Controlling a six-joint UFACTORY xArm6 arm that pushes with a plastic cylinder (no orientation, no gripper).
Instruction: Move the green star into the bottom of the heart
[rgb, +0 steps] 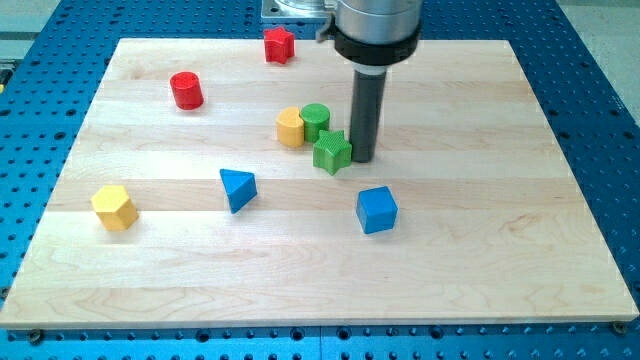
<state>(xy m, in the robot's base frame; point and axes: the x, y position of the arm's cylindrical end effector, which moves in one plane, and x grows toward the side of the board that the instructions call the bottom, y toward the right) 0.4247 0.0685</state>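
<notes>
The rod is seen descending from the view's top, w/ my tip (362, 159) set on the wooden board (500, 250) just beside the green star (332, 152), at approx. 3 o'clock of it; contact vs. a hairline gap cannot be told. No fingers are fitted, so no spread or pinch state applies: the rod ends plain.

The green star is located near board centre. A green cylinder (315, 120) is found at approx. 11 o'clock of the star, close by, and a yellow block (290, 127) (shape not clear, rounded) is touching the cylinder's 9 o'clock side.

Other items, ref. to the star:
- blue cube (377, 210), approx. 5 o'clock, apart.
- blue triangle (238, 188), approx. 8 o'clock, apart.
- yellow hexagon-like block (114, 207), approx. 8 o'clock, well apart.
- red cylinder (186, 90), approx. 10 o'clock, well apart.
- red star-like block (279, 45), approx. 11 o'clock, near the board's top edge.
</notes>
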